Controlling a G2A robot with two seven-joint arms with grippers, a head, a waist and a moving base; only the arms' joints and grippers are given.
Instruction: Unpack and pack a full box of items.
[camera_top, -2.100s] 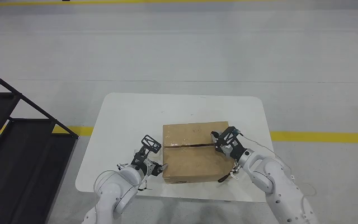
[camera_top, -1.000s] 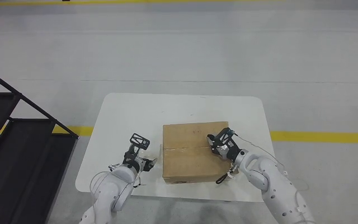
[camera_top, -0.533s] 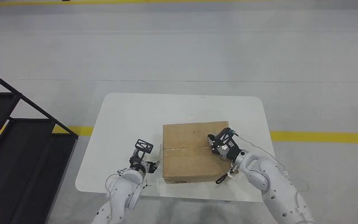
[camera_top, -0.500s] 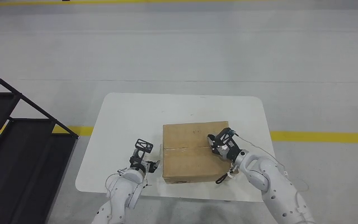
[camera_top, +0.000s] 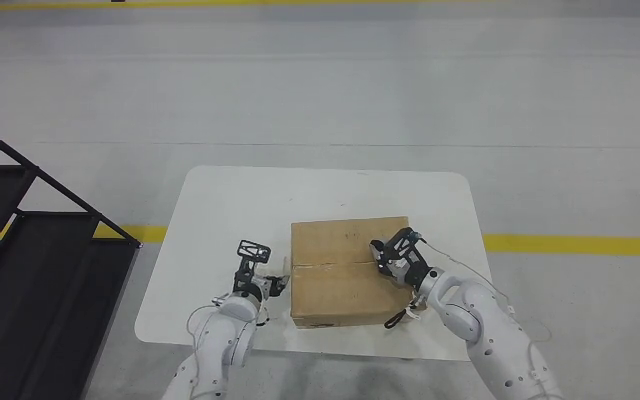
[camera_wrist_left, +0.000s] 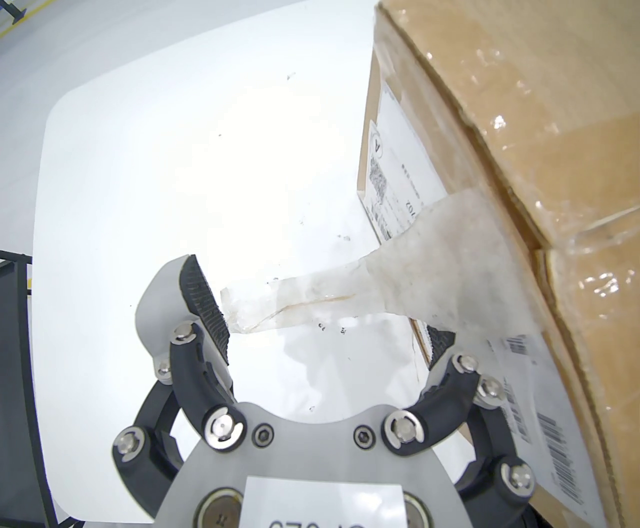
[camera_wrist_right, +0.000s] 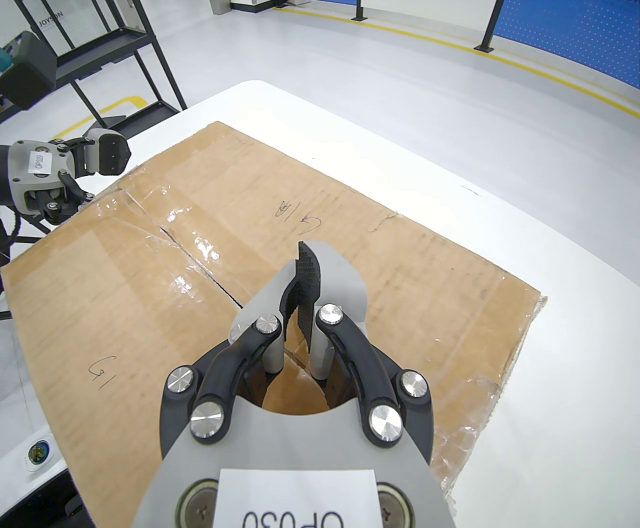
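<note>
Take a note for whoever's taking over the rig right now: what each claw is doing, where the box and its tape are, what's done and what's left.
Left claw: open, low over the table beside one end of the box. The free end of a peeled tape strip touches one pad.
Right claw: shut, over the box top near the other end of the seam.
Done: the strip is lifted off the box's end face but attached at the top edge.
Left: pull off the seam tape, open the flaps, unpack, then repack.
</note>
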